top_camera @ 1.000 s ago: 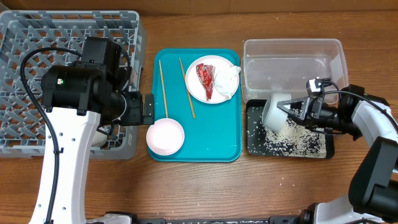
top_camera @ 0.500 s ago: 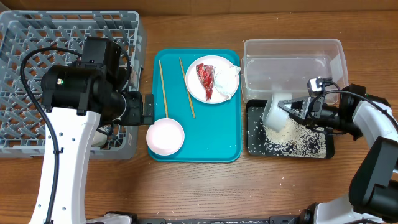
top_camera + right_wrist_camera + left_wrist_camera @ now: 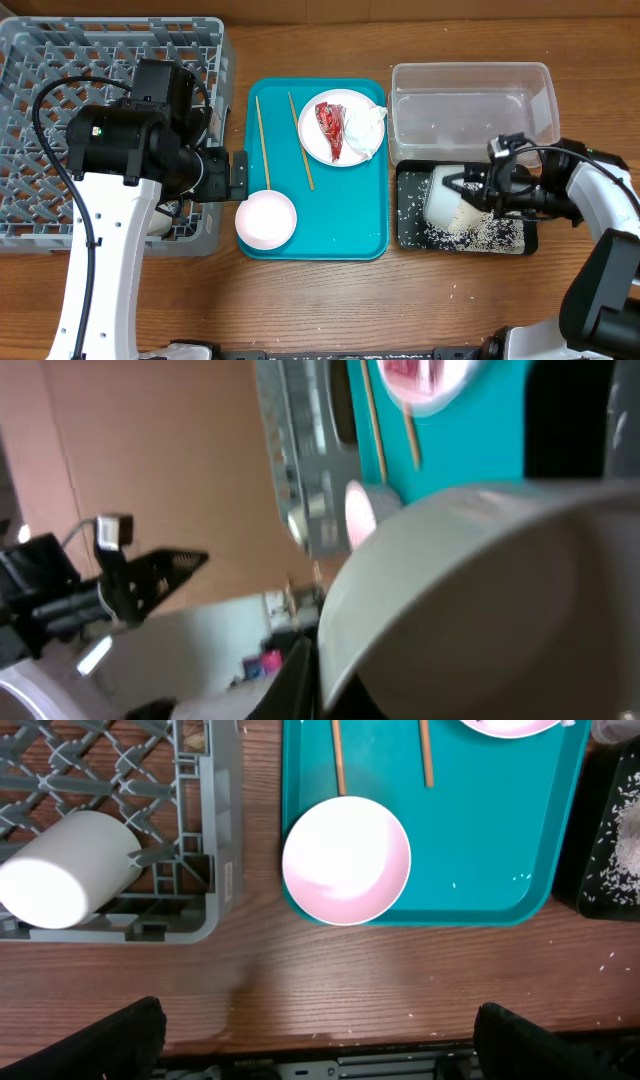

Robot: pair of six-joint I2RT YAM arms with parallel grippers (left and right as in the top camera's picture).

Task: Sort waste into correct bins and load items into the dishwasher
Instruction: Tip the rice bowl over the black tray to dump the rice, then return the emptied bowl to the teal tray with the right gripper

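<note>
Left gripper (image 3: 320, 1045): is being held spread wide with nothing grasped, above the bare table (image 3: 300, 300) between the teal tray and the rack.
Right gripper (image 3: 468, 187): is being kept clenched on the rim of the grey-green bowl.
Grey-green bowl (image 3: 443, 198): is being held tilted over the left part of the black tray.
Black tray (image 3: 404, 188): is being used as the resting place for the rice. It lies just in front of the clear tub.
Rice (image 3: 488, 235): is being shown scattered across the black tray, thickest beside the tilted bowl.
Clear tub (image 3: 400, 105): is being shown upright, right of the teal tray.
Teal tray (image 3: 340, 215): is being occupied by the plate, chopsticks and pink bowl.
Plate (image 3: 325, 145): is being loaded with the wrapper and napkin, at the tray's far right.
Red wrapper (image 3: 331, 128): is being carried on the plate's middle.
White napkin (image 3: 366, 125): is being carried on the plate's right edge.
Chopsticks (image 3: 262, 140): are being shown lying apart on the tray's left half.
Pink bowl (image 3: 266, 220): is being shown upright on the tray's near left corner.
Dish rack (image 3: 60, 60): is being shown at the far left, with a white cup (image 3: 65, 870) lying on its side inside.
</note>
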